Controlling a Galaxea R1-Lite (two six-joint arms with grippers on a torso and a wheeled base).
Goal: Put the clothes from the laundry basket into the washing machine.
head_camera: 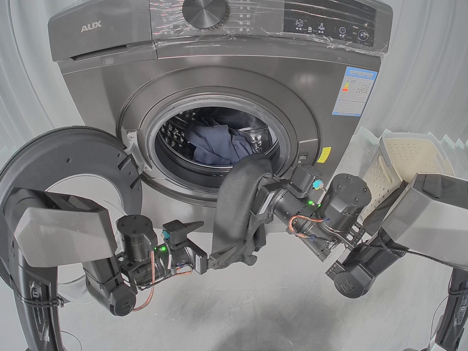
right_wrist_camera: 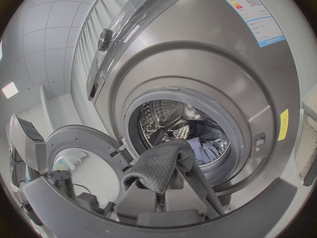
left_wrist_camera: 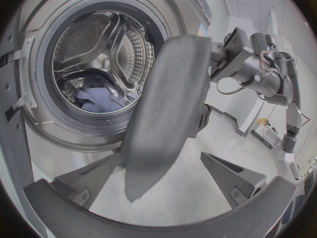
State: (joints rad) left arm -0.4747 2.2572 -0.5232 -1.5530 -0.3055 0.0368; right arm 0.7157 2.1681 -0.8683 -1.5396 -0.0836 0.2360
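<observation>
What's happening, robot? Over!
Right gripper shut on dark grey garment at drum mouth. Left gripper open by its lower end. Door open; blue clothes inside.

I see the dark grey front-loading washing machine (head_camera: 97, 88) with its round door (head_camera: 63, 152) swung wide open to its left. A crumpled blue garment (head_camera: 214, 142) lies low in the steel drum (left_wrist_camera: 99, 50). A black knitted garment (head_camera: 239, 201) hangs folded just before the opening, pinched at its top fold by the closed fingers of my right gripper (right_wrist_camera: 161, 195), its lower end loose above the floor. The cream perforated plastic laundry basket (head_camera: 414, 157) stands near the machine's right side.
</observation>
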